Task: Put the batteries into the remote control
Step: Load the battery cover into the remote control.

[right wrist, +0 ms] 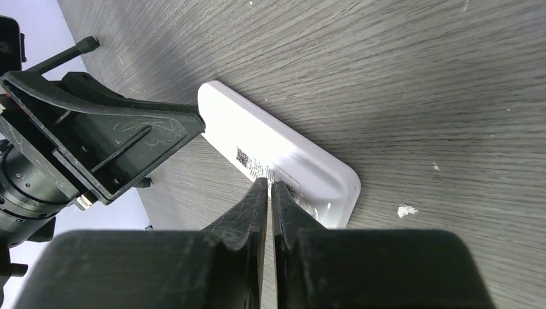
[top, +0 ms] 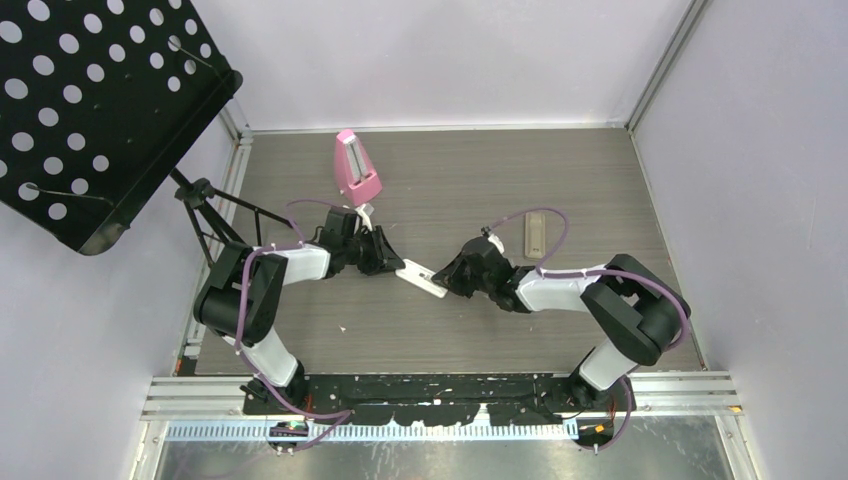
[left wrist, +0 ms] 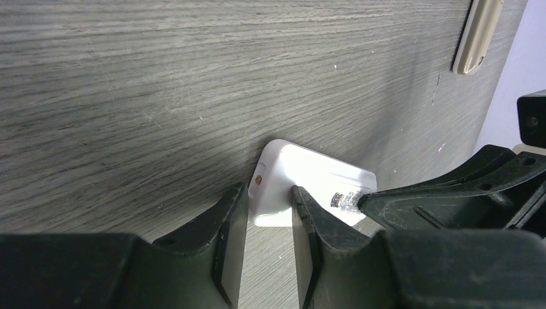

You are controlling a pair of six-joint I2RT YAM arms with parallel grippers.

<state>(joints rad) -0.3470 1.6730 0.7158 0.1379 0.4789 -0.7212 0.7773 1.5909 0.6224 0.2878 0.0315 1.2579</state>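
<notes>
Grey wood-grain tabletop (top: 480,170): we list one glossy white rounded plastic remote control (top: 420,277) lying flat, printed label (right wrist: 254,164) illegible, left gripper (left wrist: 268,193) opening at one end; right gripper (right wrist: 269,187) nearly closed at label.

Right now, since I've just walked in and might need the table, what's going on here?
Two robot arms are working on a white remote lying on the table. The left gripper is opening at one end; the right gripper, nearly shut, is at the labelled back near the other end. A beige strip lies apart behind. No batteries are in view.
</notes>
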